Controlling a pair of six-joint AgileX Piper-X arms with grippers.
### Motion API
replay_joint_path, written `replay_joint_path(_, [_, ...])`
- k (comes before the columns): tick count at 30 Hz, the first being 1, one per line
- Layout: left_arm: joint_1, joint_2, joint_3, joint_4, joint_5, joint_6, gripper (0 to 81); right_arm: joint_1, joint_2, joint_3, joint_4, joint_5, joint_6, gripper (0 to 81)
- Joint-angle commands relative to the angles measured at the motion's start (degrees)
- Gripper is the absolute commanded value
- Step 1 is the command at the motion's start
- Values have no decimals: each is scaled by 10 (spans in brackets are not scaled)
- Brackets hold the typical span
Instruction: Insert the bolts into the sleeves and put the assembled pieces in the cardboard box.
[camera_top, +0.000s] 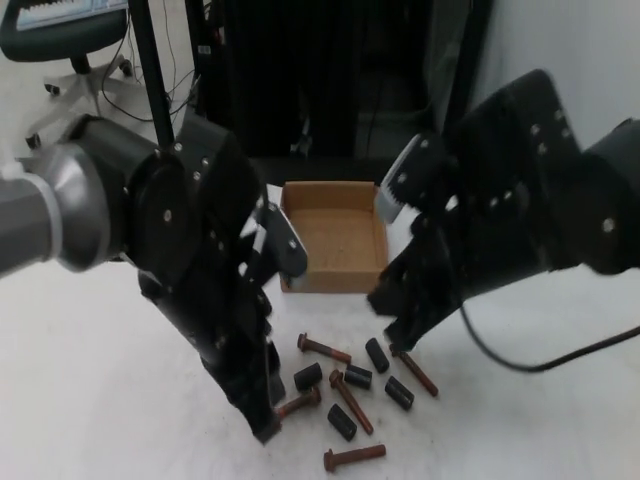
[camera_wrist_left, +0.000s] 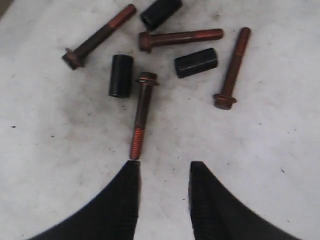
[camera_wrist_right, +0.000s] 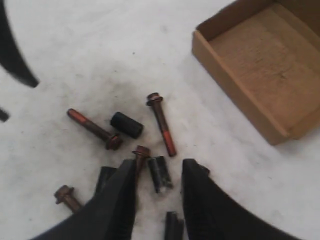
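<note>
Several rusty bolts and black sleeves lie scattered on the white bench in front of the cardboard box. My left gripper is open just above the bench. One bolt lies before it, its threaded tip touching one fingertip. A sleeve lies beside that bolt's head. My right gripper is open and low over the pile, with a sleeve lying between its fingers. Another bolt and another sleeve lie just beyond. In the high view the left gripper and right gripper flank the pile.
The box is open-topped with nothing in it, and stands just behind the parts. More bolts and sleeves lie farther out. A loose bolt lies near the front edge. Bare white bench lies to either side.
</note>
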Motion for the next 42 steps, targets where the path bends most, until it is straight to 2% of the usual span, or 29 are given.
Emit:
replay_joint_path(1, [-21,-2,0,3,9,31,317,-52,-17,-9,-6,12,-4,298])
replay_joint_path(3, [-43,4,0,-6,4,33,317,-75,-26,-9,0,12,-4,298])
replay_joint_path(8, [-89,46,0,-54,-74,11,317,-111,-49,-9,21,8,-4,298])
replay_joint_path(12, [-98,94,0,-64,-159,-2,317,-130,-66,-9,34,8,-4,298])
replay_joint_path(16, [-97,124,0,-70,-206,-2,317,-149,-76,-9,36,8,-4,298])
replay_joint_path(22, [-97,129,-2,-113,-206,-2,317,-167,-80,-9,36,8,-4,298])
replay_joint_path(31, [-100,129,-8,-117,-185,-23,317,-167,-80,-9,36,8,-4,298])
replay_joint_path(42, [-99,129,-16,-150,-190,17,317,-167,-80,-8,36,9,-4,298])
